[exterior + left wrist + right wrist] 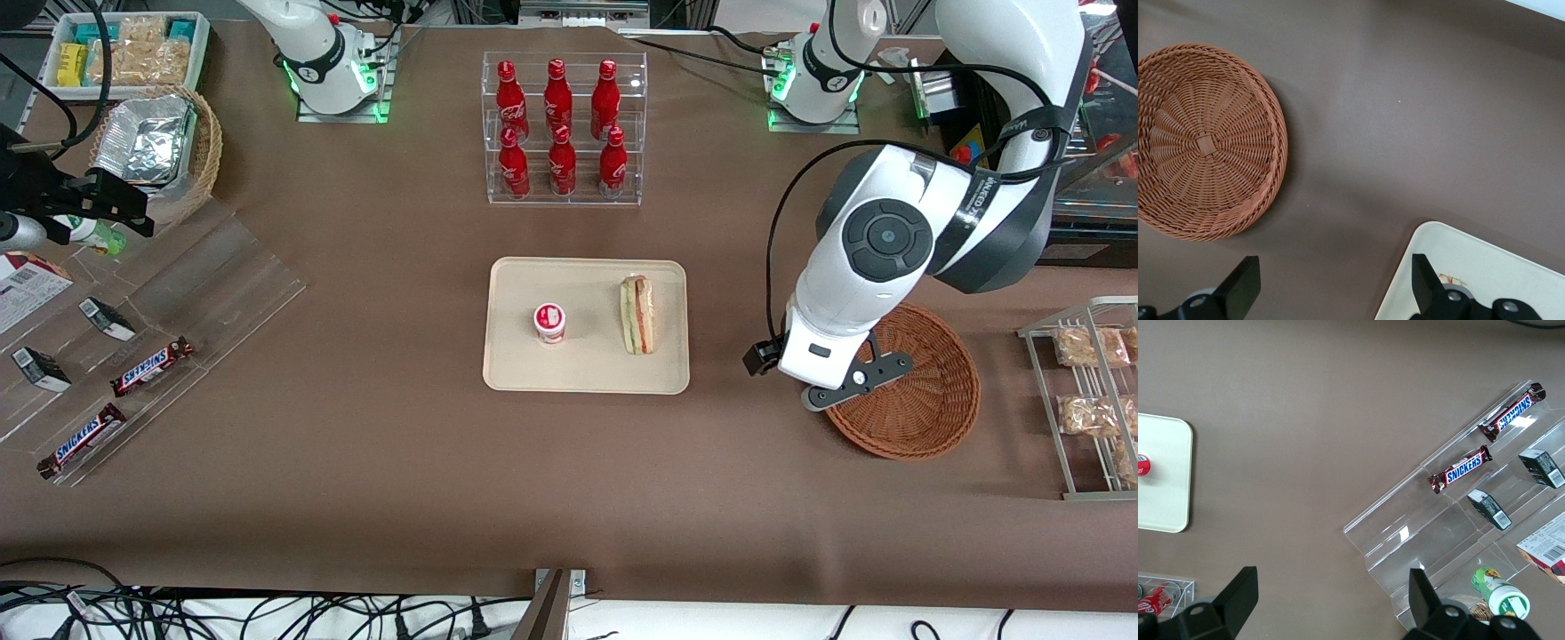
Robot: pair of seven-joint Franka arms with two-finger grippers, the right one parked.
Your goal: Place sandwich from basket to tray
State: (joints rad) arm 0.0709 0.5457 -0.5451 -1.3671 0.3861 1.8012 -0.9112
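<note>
The sandwich (637,314), a wrapped wedge with red, green and yellow layers, lies on the beige tray (587,369) along the edge toward the working arm's end. A sliver of the sandwich (1450,278) shows in the left wrist view, on the tray (1498,267). The round reddish-brown basket (925,400) sits beside the tray, and in the left wrist view the basket (1205,140) is empty. My gripper (1335,287) hangs open over bare tablecloth between tray and basket, holding nothing. In the front view the gripper (822,382) is at the basket's rim.
A small red-and-white cup (550,322) stands on the tray. A clear rack of red bottles (563,129) stands farther from the camera. A wire rack of pastry packets (1089,391) is past the basket. A clear stand with Snickers bars (151,366) lies toward the parked arm's end.
</note>
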